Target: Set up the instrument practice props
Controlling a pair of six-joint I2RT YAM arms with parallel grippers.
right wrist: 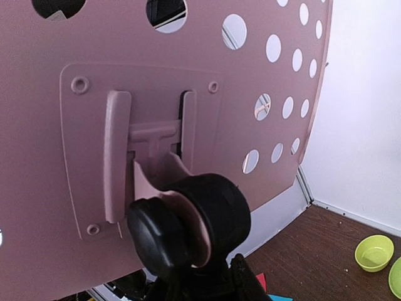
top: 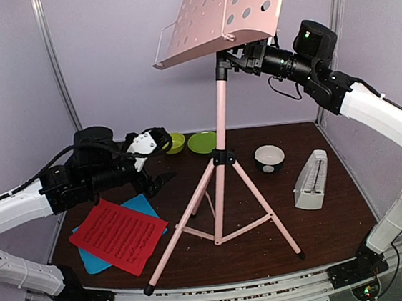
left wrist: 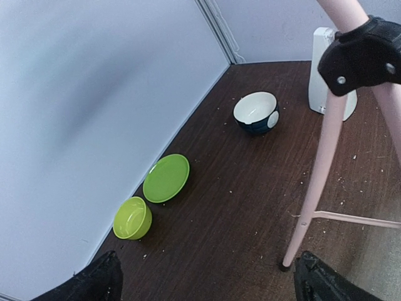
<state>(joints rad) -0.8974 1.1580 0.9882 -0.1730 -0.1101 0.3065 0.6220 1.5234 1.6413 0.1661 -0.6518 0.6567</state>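
Observation:
The pale pink perforated music stand (top: 220, 163) stands on its tripod mid-table, its tray (top: 222, 11) tilted high up. My right gripper (top: 233, 57) is at the black tilt knob behind the tray. In the right wrist view the knob (right wrist: 207, 219) fills the centre under the tray's back (right wrist: 125, 63), and the fingers close together below it (right wrist: 200, 285). The red page (top: 118, 234) lies on the cyan page (top: 98, 262) at the front left. My left gripper (top: 157, 182) hovers open and empty behind them (left wrist: 207, 279). The white metronome (top: 311, 180) stands at the right.
A lime-green bowl (top: 176, 142) and plate (top: 201, 142) sit by the back wall. A white-and-dark bowl (top: 269, 158) sits right of the stand. A tripod leg (left wrist: 319, 182) stands near my left gripper's right finger. Walls enclose the table.

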